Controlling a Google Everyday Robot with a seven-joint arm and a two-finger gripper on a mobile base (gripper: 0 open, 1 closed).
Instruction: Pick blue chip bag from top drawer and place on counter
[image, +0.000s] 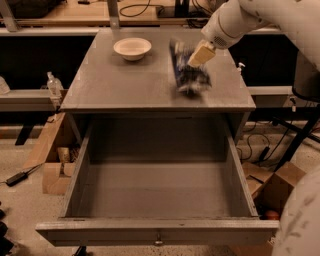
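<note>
The white arm extends from the upper right of the frame, its claw angled down and left.
</note>
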